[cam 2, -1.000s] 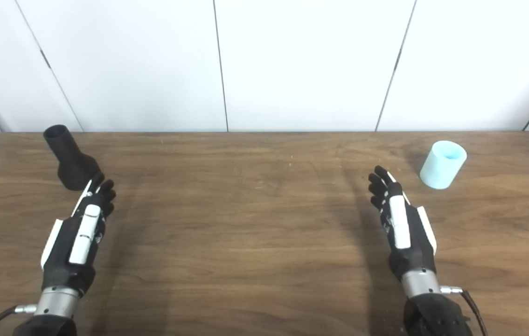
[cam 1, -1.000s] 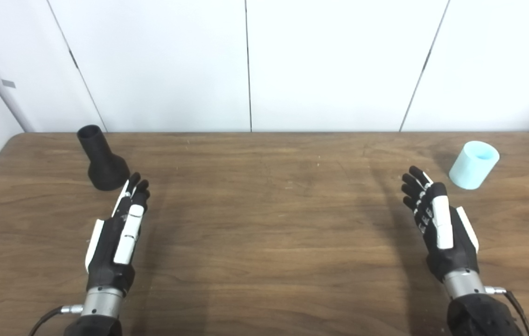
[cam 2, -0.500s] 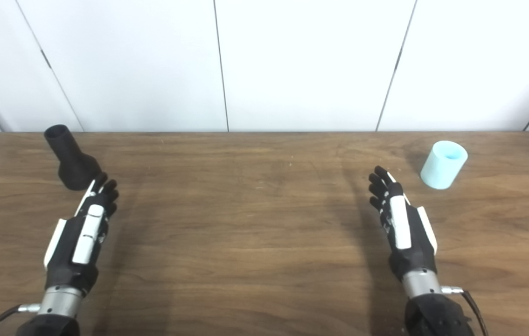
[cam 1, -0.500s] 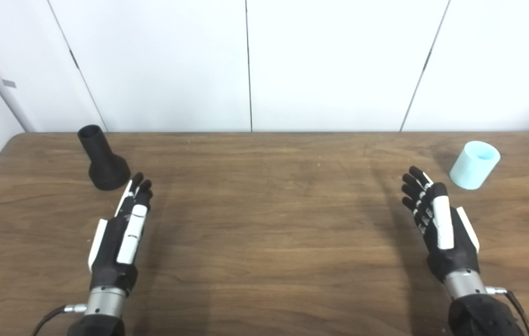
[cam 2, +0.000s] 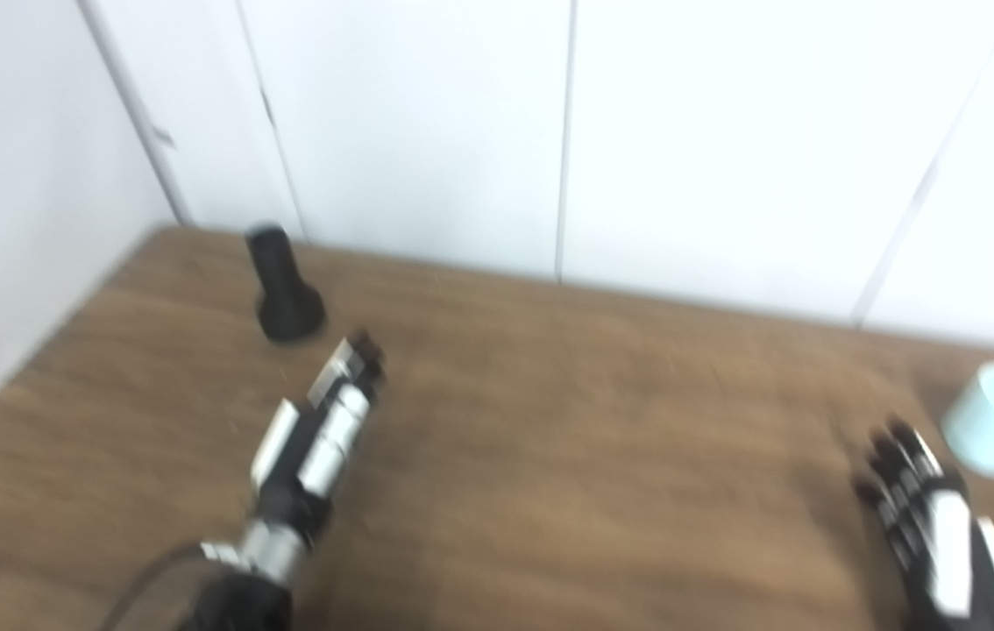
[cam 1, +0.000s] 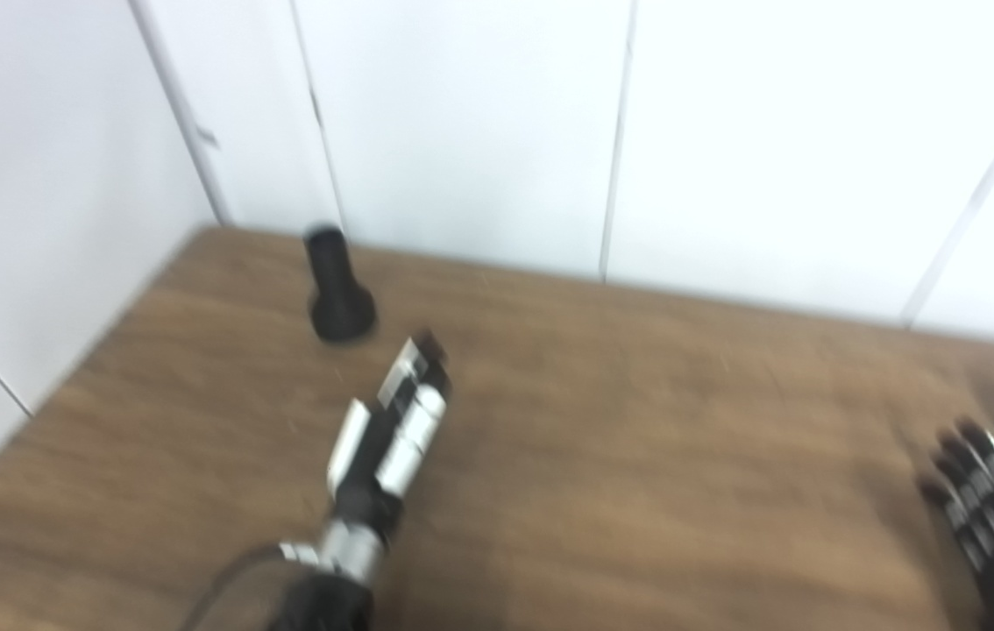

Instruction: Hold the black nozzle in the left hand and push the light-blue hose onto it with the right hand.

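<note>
The view has been swung left and blurred by head motion; the things are not seen to have shifted. The black nozzle point(cam 2: 285, 294) stands near the surface's point(cam 2: 567, 421) far-left corner, untouched, beyond the open-fingered left hand point(cam 2: 317, 434). The light-blue hose point(cam 2: 992, 419) stands just beyond the empty, open right hand point(cam 2: 935, 517)

A brown wooden table point(cam 2: 602, 421) with visible grain fills the lower part of both views, blurred by motion. Its far edge runs along a white wall point(cam 2: 725, 131) of flat panels, split by thin dark vertical seams. At the table's left edge a second white wall point(cam 1: 50, 175) stands, meeting the back wall beyond the table's far left corner.
</note>
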Action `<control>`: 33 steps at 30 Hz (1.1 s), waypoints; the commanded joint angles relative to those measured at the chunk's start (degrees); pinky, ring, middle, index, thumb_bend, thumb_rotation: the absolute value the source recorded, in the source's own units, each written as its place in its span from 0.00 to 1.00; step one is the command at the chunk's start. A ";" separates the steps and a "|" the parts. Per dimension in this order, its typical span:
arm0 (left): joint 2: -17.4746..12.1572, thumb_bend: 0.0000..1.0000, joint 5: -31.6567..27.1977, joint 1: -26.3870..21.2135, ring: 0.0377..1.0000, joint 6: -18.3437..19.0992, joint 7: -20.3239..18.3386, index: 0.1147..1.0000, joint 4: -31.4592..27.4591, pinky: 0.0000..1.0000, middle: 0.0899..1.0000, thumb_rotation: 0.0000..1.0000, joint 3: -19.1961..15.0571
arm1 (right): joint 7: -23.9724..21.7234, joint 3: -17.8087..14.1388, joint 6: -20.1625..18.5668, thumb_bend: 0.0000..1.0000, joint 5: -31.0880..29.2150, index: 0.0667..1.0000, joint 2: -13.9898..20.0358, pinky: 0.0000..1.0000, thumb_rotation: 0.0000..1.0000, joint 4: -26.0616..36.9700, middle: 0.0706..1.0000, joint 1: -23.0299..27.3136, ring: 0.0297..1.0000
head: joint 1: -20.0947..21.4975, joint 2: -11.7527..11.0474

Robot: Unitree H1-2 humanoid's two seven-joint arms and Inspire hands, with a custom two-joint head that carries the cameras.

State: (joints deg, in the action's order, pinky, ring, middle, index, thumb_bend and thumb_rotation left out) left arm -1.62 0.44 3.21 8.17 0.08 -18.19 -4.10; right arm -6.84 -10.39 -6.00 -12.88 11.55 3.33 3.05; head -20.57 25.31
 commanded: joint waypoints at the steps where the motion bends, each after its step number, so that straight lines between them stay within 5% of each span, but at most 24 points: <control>1: -0.33 0.36 1.02 -1.44 0.97 -2.32 0.57 0.93 -0.87 0.99 0.95 0.81 0.20 | -0.93 -0.27 2.31 0.53 -0.56 0.94 0.97 0.93 1.00 -0.01 0.93 1.25 0.94 | -0.01 -0.05; 8: -1.43 0.40 3.19 -1.94 0.98 -1.65 0.92 0.94 -0.39 0.98 0.96 0.69 0.31 | -1.95 -0.03 3.63 0.52 -1.03 0.92 1.03 0.88 1.00 -3.04 0.91 2.01 0.91 | -0.43 -1.48; 15: -2.53 0.54 6.48 -1.97 0.97 -0.92 2.02 0.92 -1.06 0.98 0.95 0.34 -0.43 | -2.74 0.26 5.55 0.54 -1.13 0.92 0.91 0.85 1.00 -4.77 0.90 2.31 0.90 | -0.69 -1.60; 22: -4.42 0.71 11.27 -2.81 0.94 1.57 4.97 0.90 -4.18 0.98 0.91 0.16 -4.53 | -3.40 0.70 7.19 0.55 -0.78 0.91 1.34 0.83 1.00 -6.20 0.90 2.19 0.90 | -0.11 -1.68; 27: -10.23 0.78 12.46 -4.51 0.97 5.87 3.71 0.91 -6.31 0.98 0.94 0.18 -8.81 | -2.47 1.35 7.21 0.57 0.41 0.90 0.93 0.79 0.99 -6.82 0.89 2.30 0.89 | 0.93 -1.98; 33: -18.89 0.85 15.63 -5.97 1.00 10.73 1.48 0.99 -2.19 1.00 1.00 0.26 -9.75 | -1.22 1.28 6.10 0.59 1.59 0.90 0.58 0.77 0.98 -6.55 0.87 2.39 0.88 | 1.06 -1.83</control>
State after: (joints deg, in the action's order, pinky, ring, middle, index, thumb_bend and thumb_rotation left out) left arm -18.51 14.49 -1.18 18.58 1.62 -20.52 -13.48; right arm -8.95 -9.25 0.36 -11.82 12.46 -2.53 5.25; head -19.51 23.47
